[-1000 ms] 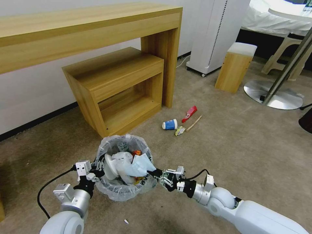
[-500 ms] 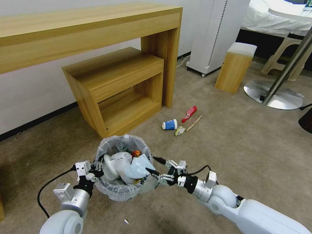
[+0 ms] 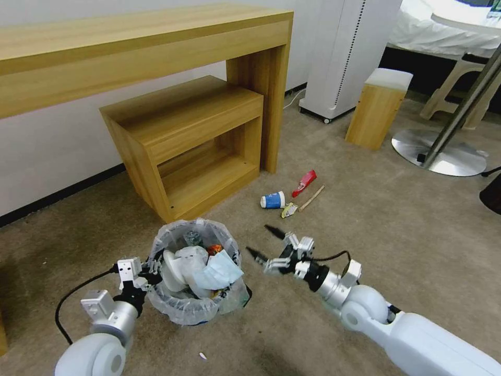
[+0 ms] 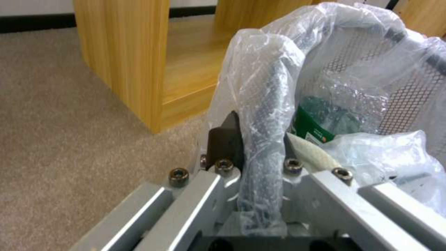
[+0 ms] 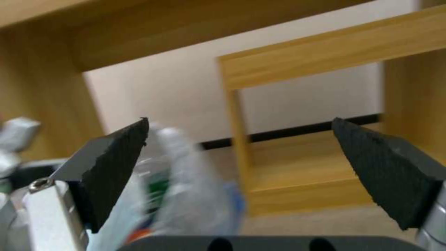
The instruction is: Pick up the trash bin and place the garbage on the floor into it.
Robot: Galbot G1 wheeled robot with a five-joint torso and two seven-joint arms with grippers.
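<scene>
Since a second ago the right gripper [image 3: 266, 244] has let go of the pale mask [image 3: 219, 270] and backed off, fingers spread; left gripper [image 4: 258, 139] stays pinched on the trash bin [image 3: 201, 308] rim; next, probably the cup [image 3: 273, 200] by the shelf.

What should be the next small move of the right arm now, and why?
Probably reach the right gripper forward toward the blue-white cup. Its fingers are open and hold nothing, while the pale blue mask lies in the trash bin, which the left gripper clamps at the rim. The cup, red wrapper and wooden stick lie on the carpet.
</scene>
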